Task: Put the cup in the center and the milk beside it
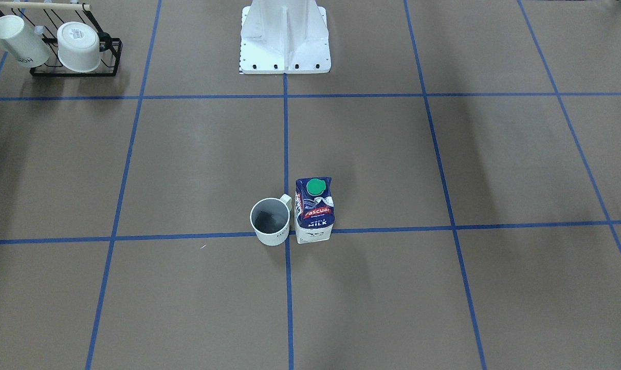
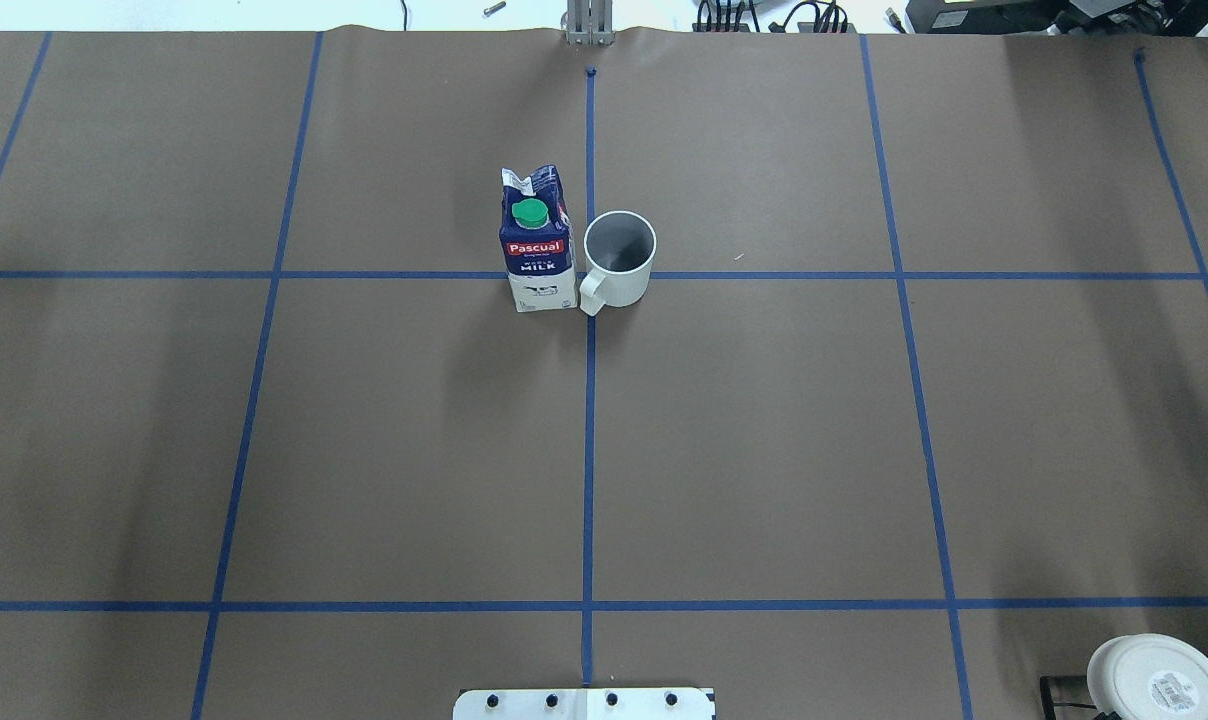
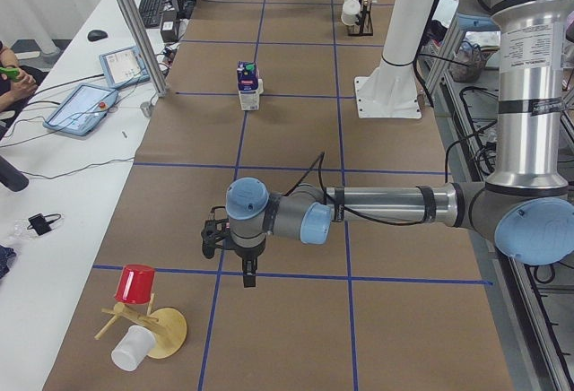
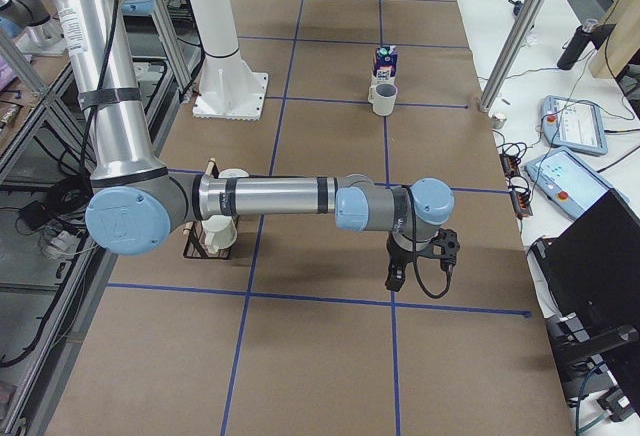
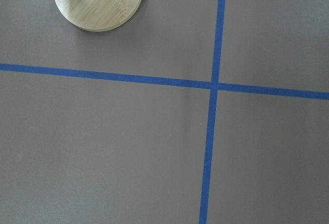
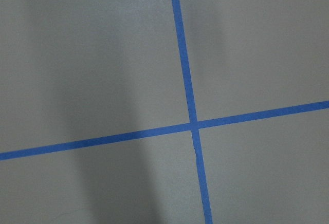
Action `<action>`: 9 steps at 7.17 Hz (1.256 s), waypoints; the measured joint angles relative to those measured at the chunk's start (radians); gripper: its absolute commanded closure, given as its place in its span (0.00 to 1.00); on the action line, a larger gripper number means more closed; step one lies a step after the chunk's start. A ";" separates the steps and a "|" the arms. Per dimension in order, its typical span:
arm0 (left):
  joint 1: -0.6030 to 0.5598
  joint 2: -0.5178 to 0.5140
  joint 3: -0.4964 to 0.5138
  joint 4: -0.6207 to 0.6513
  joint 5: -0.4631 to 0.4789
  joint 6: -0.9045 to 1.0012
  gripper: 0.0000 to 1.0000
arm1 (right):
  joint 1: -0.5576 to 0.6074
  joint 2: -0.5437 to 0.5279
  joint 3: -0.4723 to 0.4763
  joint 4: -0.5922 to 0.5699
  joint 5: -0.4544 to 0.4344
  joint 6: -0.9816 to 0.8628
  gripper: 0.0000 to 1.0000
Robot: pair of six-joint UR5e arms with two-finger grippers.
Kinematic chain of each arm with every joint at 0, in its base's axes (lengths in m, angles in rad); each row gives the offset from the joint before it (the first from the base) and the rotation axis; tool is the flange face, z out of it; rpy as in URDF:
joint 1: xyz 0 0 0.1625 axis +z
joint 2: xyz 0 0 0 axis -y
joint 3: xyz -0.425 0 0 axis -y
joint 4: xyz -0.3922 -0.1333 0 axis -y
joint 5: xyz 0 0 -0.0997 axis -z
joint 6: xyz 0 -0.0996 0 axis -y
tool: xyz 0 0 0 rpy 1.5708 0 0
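The cup (image 1: 271, 222), a white mug, stands upright at the middle tape crossing, which lies at the edge of its base. It also shows in the overhead view (image 2: 619, 258). The milk (image 1: 314, 209), a blue and white carton with a green cap, stands upright right beside it, touching or nearly so (image 2: 537, 245). Both arms are far from them. My left gripper (image 3: 244, 273) hangs over a tape crossing towards the table's left end. My right gripper (image 4: 400, 276) hangs over a crossing towards the right end. I cannot tell whether either is open or shut.
A black rack (image 1: 76, 56) with two other white mugs stands near the right arm (image 4: 215, 231). A wooden stand (image 3: 148, 324) with a red cup and a white cup sits near my left gripper; its base shows in the left wrist view (image 5: 98, 0). The robot's white base (image 1: 285, 46) is behind the middle.
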 measured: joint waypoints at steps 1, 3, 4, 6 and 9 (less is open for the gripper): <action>0.001 -0.001 0.000 0.000 0.000 0.000 0.01 | 0.014 -0.002 0.006 -0.016 -0.007 -0.009 0.00; 0.001 -0.001 -0.001 -0.001 0.001 0.000 0.01 | 0.031 -0.039 0.030 -0.021 -0.019 -0.016 0.00; 0.001 -0.001 -0.001 -0.001 0.001 0.000 0.01 | 0.033 -0.085 0.072 -0.017 -0.036 -0.017 0.00; 0.001 -0.001 0.001 0.000 0.001 0.000 0.01 | 0.037 -0.179 0.161 -0.016 -0.050 -0.017 0.00; 0.001 -0.001 0.001 0.000 0.001 -0.001 0.01 | 0.041 -0.204 0.177 -0.016 -0.043 -0.016 0.00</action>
